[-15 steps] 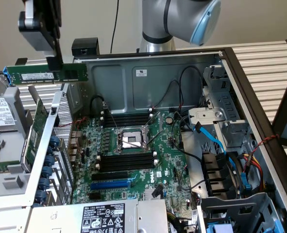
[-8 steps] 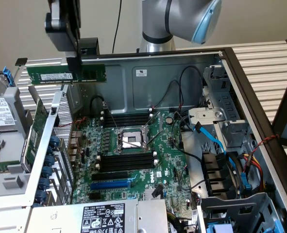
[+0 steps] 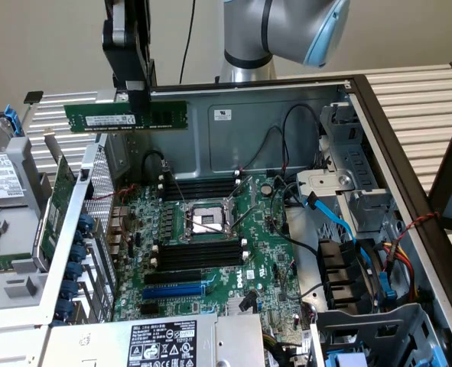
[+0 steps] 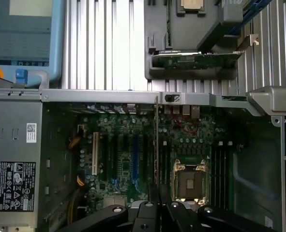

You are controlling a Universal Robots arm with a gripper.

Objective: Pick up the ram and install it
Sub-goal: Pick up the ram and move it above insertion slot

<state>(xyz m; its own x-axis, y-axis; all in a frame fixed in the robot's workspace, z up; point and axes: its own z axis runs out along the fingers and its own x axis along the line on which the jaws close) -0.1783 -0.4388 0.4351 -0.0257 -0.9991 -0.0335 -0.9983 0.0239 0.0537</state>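
— Ram (image 3: 95,119) first: where do we have it?

— High over the open case (image 3: 287,115), toward the exterior view's left and well above the motherboard (image 3: 245,229). It lies level, long edge down, with the label strip facing the camera.

— And the gripper (image 3: 139,107)?

— Its fingers are pressed onto the two faces of the ram near its middle, and both ends stand free.

— How do we carry it well?

— We would hold it level and parallel to the black memory slots (image 3: 199,252) beside the CPU socket (image 3: 206,222). In the wrist view the stick (image 4: 156,140) reads as a thin edge running the same way as those slots (image 4: 221,166), so the heading looks right. We cannot tell which slot it hangs over. We judge that a thin board can swivel in a narrow pinch, so the grip wants to be firm. The upright expansion card (image 3: 53,210) deserves a wide berth.

— The arm's pose?

— The gripper hangs straight down with its fingers vertical. The arm's grey and blue joint (image 3: 287,30) sits behind the case's rear wall, and the wrist looks down onto the board.
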